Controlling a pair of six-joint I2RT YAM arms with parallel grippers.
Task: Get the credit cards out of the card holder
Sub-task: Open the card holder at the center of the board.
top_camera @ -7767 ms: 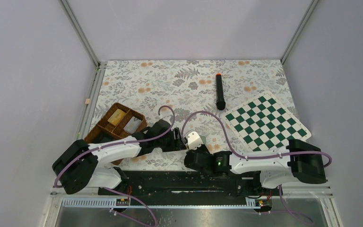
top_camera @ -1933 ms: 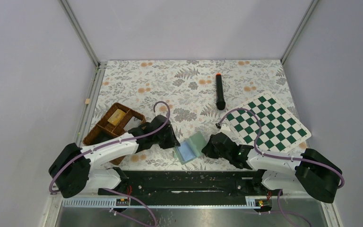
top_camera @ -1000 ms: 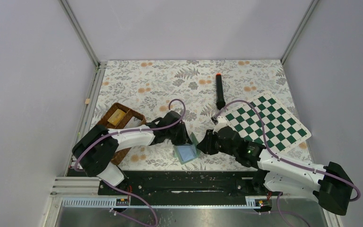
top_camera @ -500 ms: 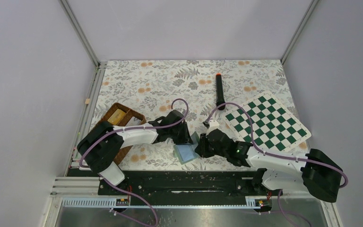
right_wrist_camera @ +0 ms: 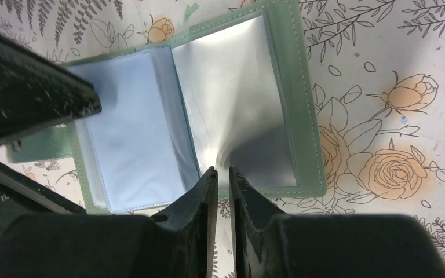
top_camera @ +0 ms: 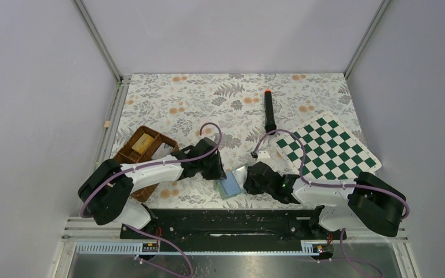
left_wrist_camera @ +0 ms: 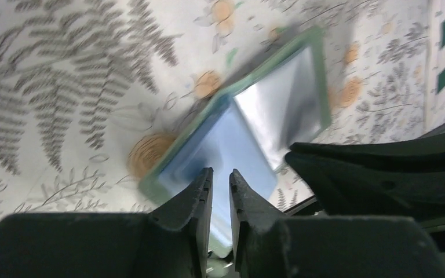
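1. On the counter (top_camera: 174,98), between both pincers: the card holder (top_camera: 230,185), spread open.
2. Left pincer (left_wrist_camera: 221,180) narrowed to a slit over its blue panel; hold impossible to tell.
3. Right pincer (right_wrist_camera: 223,175) equally narrow at the fold; hold impossible to tell.

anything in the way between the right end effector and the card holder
Nothing visible. The card holder lies open on the floral cloth, right at the tips of the right end effector; the left end effector sits at its blue-panel side, not in between.

Colours of card holder (right_wrist_camera: 220,98) and tabletop (right_wrist_camera: 394,46).
Sage-green border, blue and silvery panels; grey ferns, orange flowers on white.
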